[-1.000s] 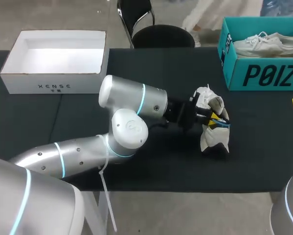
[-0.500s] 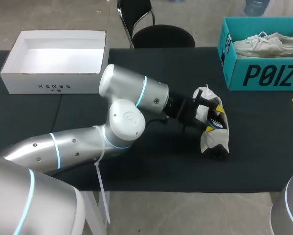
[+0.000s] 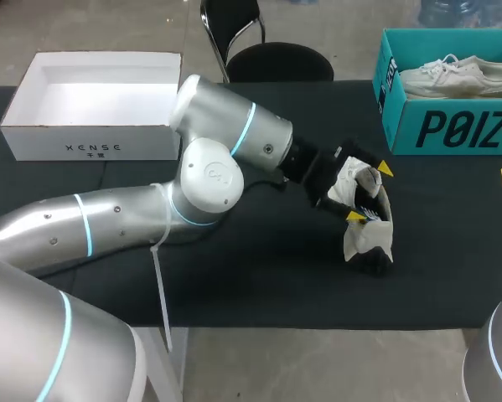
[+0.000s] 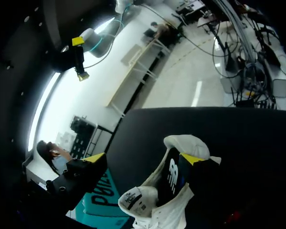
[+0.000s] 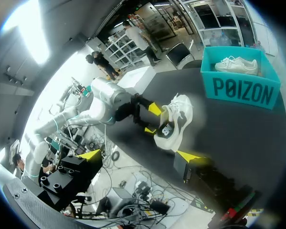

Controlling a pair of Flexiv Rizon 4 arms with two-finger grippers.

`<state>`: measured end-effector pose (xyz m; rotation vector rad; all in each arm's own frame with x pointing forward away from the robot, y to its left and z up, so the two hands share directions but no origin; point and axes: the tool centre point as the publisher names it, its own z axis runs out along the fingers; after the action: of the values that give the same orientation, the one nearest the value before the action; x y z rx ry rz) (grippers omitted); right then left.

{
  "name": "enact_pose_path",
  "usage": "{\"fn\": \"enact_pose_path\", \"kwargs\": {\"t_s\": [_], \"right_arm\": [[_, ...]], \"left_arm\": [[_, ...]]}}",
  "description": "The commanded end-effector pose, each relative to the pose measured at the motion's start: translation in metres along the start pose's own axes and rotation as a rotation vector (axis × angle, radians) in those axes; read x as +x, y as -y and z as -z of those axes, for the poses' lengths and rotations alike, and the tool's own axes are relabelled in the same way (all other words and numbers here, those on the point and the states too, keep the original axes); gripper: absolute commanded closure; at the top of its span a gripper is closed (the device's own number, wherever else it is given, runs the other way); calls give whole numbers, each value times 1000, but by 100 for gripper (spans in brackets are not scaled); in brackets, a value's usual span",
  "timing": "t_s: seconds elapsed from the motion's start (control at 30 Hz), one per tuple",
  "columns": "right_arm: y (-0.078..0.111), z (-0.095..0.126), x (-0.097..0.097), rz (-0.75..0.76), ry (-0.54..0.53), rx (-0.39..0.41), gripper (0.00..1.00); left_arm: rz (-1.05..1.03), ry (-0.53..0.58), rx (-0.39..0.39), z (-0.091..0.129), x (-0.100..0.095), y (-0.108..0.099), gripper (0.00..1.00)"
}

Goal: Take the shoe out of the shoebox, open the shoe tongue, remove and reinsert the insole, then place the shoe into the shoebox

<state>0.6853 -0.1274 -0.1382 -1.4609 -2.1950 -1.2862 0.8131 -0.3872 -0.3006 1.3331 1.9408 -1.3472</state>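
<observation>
Note left hand [image 3: 370,193] wide open, gripping nothing, one fingertip at opening of shoe [image 3: 368,239], other apart. Shoe on bench [image 3: 259,285] right of centre, nearer than teal shoebox [image 3: 447,126]. Right hand [image 5: 140,155] wide open, empty, well off. Risk of sliding or tipping unbraced shoe when pushing tongue; of fingertip slipping off.

Wide table [image 3: 259,289] under a matte black covering, running past both sides of the head view, straight near edge and far edge, a faint crease toward its left edge, soft even light, weak diffuse shadows on the dark surface
</observation>
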Motion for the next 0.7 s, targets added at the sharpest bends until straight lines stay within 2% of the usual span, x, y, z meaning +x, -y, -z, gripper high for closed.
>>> {"fn": "enact_pose_path", "kwargs": {"t_s": [0.03, 0.17, 0.23, 0.37, 0.43, 0.53, 0.63, 0.7], "right_arm": [[10, 3, 6, 0, 13, -16, 0], [10, 3, 6, 0, 13, -16, 0], [10, 3, 6, 0, 13, -16, 0], [10, 3, 6, 0, 13, -16, 0], [10, 3, 6, 0, 13, -16, 0], [10, 3, 6, 0, 13, -16, 0], [10, 3, 6, 0, 13, -16, 0], [10, 3, 6, 0, 13, -16, 0]], "left_arm": [[-148, -347, -70, 10, -20, 1, 100], [-284, -618, -133, 15, -25, 3, 100], [-364, -774, -139, 15, -28, 6, 100], [-440, -984, -170, 17, -28, 10, 100], [-485, -1105, -213, 18, -23, 12, 100], [-509, -1232, -234, 20, -12, 14, 100], [-499, -1301, -250, 24, -1, 11, 100], [-467, -1301, -238, 26, 5, 9, 100]]}}
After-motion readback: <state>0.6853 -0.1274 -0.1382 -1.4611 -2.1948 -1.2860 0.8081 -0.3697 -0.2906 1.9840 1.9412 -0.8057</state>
